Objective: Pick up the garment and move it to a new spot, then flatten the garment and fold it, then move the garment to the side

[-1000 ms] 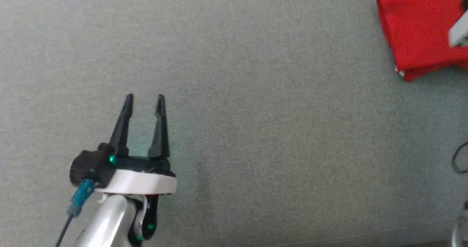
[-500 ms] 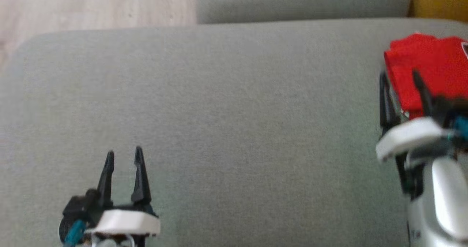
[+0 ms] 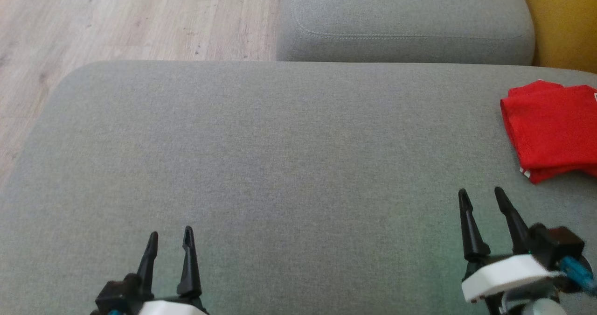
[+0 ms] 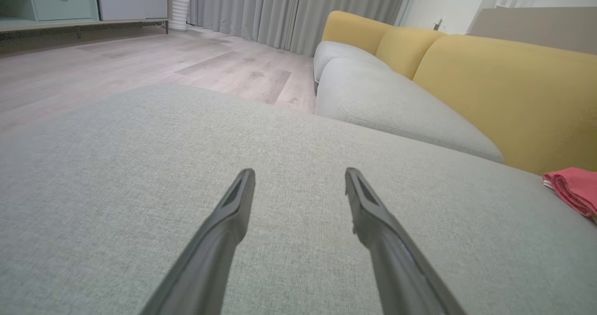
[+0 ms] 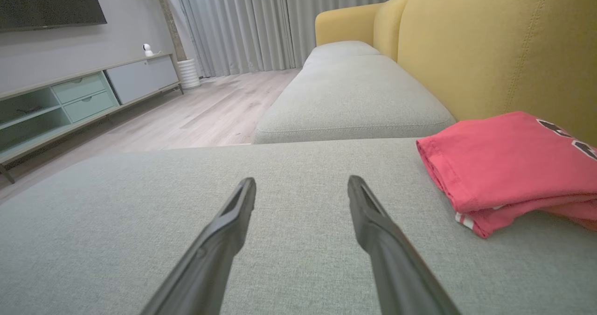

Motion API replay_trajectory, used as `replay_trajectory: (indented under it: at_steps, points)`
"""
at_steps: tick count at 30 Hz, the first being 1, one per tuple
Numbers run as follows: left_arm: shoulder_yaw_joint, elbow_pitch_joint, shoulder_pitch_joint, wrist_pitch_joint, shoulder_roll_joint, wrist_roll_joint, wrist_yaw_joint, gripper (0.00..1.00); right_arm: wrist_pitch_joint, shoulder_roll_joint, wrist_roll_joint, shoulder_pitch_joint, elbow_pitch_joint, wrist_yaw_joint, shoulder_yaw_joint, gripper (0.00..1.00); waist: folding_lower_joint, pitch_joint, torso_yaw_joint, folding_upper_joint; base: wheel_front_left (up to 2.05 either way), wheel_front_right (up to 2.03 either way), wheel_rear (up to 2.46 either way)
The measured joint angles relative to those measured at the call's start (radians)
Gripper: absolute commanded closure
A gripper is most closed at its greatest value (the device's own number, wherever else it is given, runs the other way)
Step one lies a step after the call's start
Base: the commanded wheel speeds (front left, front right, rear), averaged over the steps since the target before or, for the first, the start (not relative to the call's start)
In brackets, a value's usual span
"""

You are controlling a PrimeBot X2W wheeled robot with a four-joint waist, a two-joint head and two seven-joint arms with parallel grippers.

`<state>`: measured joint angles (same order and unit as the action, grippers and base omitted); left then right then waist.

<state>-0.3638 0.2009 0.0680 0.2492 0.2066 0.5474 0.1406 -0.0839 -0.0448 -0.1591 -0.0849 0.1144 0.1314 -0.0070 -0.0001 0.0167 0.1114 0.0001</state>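
The garment [image 3: 555, 128] is a red piece of clothing, folded into a compact stack, lying at the far right of the grey sofa cushion [image 3: 280, 165]. It appears again in the right wrist view [image 5: 513, 165], to the right of my fingers, and at the right edge of the left wrist view [image 4: 576, 191]. My right gripper [image 3: 482, 194] hovers just in front of the garment, open and empty. Low at the left, my left gripper [image 3: 170, 234] is open too, with nothing between its fingers.
A second grey cushion [image 3: 401, 21] adjoins the far side. The yellow sofa back [image 3: 566, 21] rises on the right behind the garment. Wooden floor [image 3: 116, 21] lies beyond the cushion's far left edge. A TV cabinet [image 5: 70, 100] stands across the room.
The head camera has tilted up, bringing the floor and the far cushion into view. My right gripper has drawn back off the garment and now hovers in front of it.
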Motion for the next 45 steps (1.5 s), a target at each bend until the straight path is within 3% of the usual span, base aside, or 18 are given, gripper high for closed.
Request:
replay_trajectory:
  at_steps: [23,24,31,45]
  points:
    - [-0.037,0.019,-0.001,-0.020,0.005,-0.028,0.004,0.00,-0.031,0.000,-0.016,-0.050,0.011,0.000,0.029,0.00,0.0001,0.000,0.005,0.0000,0.00,0.00,0.00]
    - [-0.036,0.024,-0.001,-0.020,0.003,-0.028,0.006,1.00,-0.031,0.000,-0.016,-0.050,0.016,0.000,0.030,1.00,0.0002,0.000,0.004,0.0000,0.00,0.00,0.00]
    - [-0.040,0.100,0.040,-0.021,-0.004,-0.024,0.006,1.00,-0.029,0.001,-0.021,-0.070,0.109,0.000,0.033,1.00,0.0001,-0.001,0.003,-0.0001,0.00,0.00,0.00]
    - [0.002,0.103,0.039,-0.056,-0.023,0.101,-0.023,1.00,-0.012,0.000,-0.189,-0.070,0.115,0.000,0.031,1.00,0.0002,-0.003,-0.010,0.0000,0.00,0.00,0.00]
